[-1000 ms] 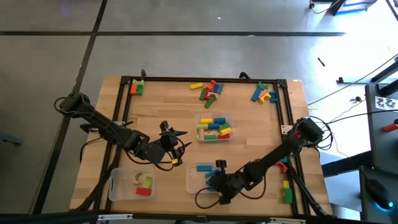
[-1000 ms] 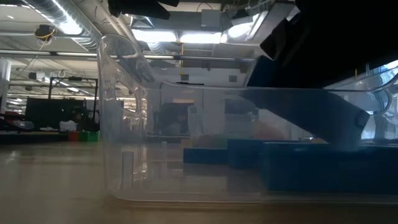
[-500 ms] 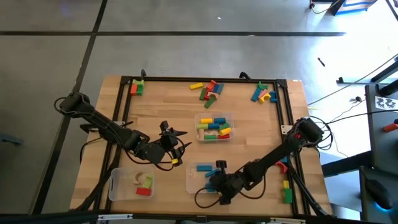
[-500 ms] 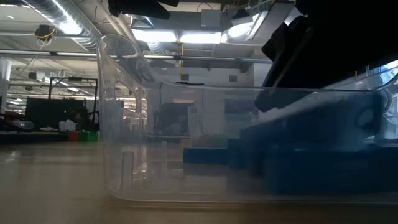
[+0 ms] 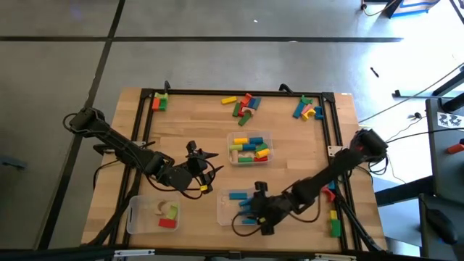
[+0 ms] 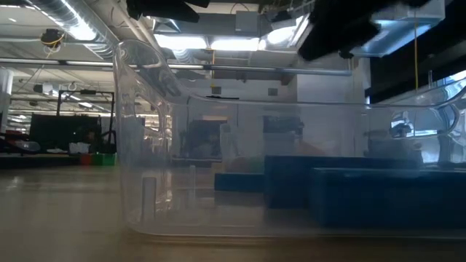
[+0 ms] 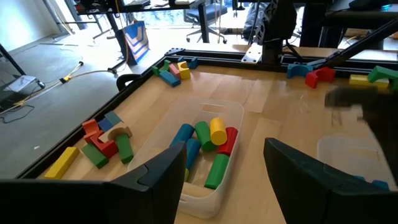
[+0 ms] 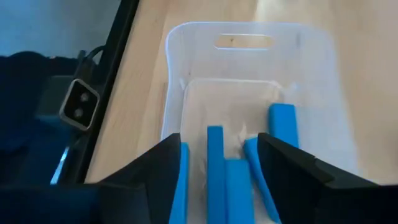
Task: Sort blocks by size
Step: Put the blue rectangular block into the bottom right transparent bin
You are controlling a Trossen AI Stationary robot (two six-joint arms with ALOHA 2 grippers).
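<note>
Right gripper point(image 5: 255, 210), its two dark fingers spread apart and holding nothing, hangs above a clear plastic rectangular tray point(image 5: 225, 210) near the front edge of the light wooden table point(image 5: 196, 138). Directly beneath and ahead of the fingers, several long blue painted bars point(image 8: 225, 174) lie side by side on the tray floor; one shorter blue bar point(image 8: 283, 123) sits slightly apart, nearer the tray's slotted handle end point(image 8: 244, 42). Beyond the gripper, toward the table's middle, a second clear tray point(image 5: 250, 148) is packed with short blue, green, yellow and red blocks point(image 7: 208, 140). Off to its left, the left gripper point(image 5: 201, 161) waits over bare wood with fingers parted and empty, and a third clear tray point(image 5: 154, 216) holds red, green and tan pieces. Loose blocks point(image 5: 243, 104) are scattered along the far edge and black metal frame point(image 5: 333, 130), with more point(image 5: 333, 221) beside the right arm's base.
</note>
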